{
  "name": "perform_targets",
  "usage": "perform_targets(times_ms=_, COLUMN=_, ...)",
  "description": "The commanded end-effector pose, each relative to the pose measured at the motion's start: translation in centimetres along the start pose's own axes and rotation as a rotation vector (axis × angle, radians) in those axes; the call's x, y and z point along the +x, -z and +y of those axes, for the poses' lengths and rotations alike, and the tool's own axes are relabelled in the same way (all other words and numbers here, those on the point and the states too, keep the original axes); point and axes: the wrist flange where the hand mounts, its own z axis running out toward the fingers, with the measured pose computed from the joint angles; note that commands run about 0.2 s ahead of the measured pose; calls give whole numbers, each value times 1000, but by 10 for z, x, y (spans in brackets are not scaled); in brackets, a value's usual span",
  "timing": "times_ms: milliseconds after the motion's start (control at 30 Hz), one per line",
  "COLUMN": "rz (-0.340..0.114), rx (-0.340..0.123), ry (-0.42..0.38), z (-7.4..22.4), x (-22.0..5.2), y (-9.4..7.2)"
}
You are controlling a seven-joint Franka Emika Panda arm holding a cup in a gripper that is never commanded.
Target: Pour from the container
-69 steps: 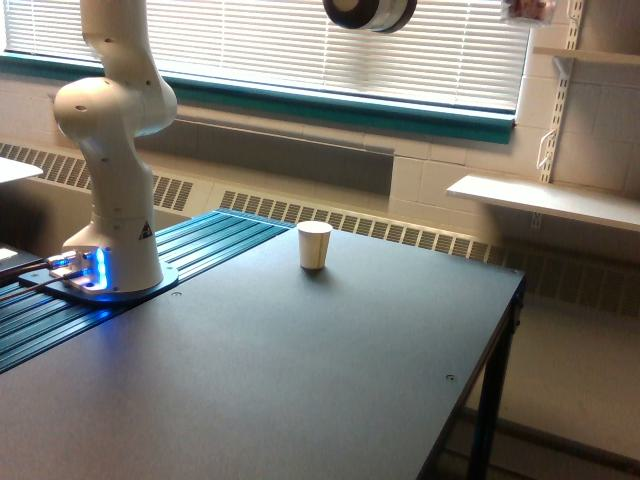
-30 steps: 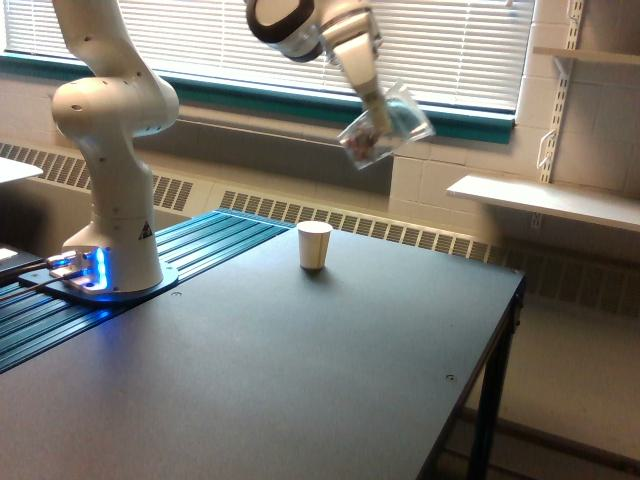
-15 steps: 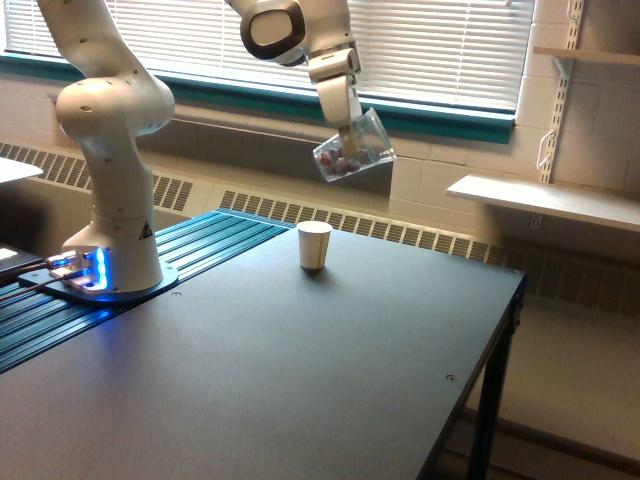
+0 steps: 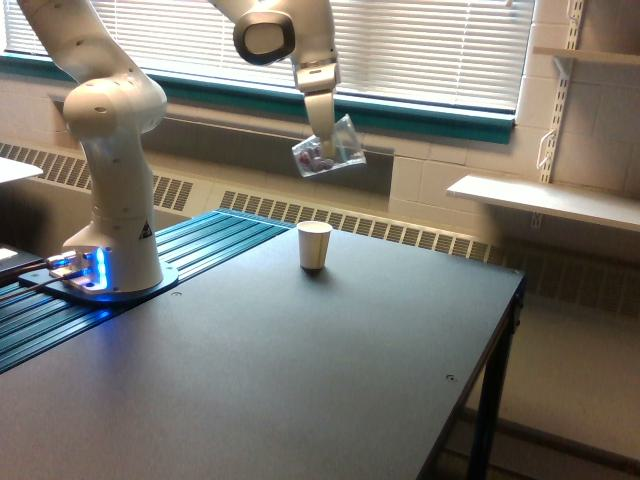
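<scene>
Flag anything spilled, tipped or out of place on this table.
Nothing spilled. The white paper cup stands upright on the table. The only tilted thing is the clear cup held in the tool above it.

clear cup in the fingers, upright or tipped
Tipped: the clear cup hangs slanted above the white cup, reddish pieces gathered at its lower end.

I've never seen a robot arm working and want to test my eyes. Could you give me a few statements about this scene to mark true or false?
1. The tool holds a clear cup in the air. True.
2. The clear cup is empty. False: reddish-purple pieces show through it.
3. A white cup stands upright on the dark table. True.
4. The clear cup touches the white cup. False: it hangs well above it.
5. The clear cup is tilted. True.
</scene>
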Motion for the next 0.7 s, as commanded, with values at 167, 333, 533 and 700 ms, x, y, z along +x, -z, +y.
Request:
perform_targets(times_ms=167, rz=-92, rx=3, ry=80, z=-4, x=-52, y=-6)
perform_targets(times_ms=333, rz=-147, rx=-12, ry=90, z=-3, x=-68, y=-11)
perform_targets(times_ms=533, rz=-199, rx=-19, ry=83, z=0, x=-78, y=-20)
perform_targets(times_ms=700, rz=-276, rx=-35, ry=72, z=3, x=-94, y=-35)
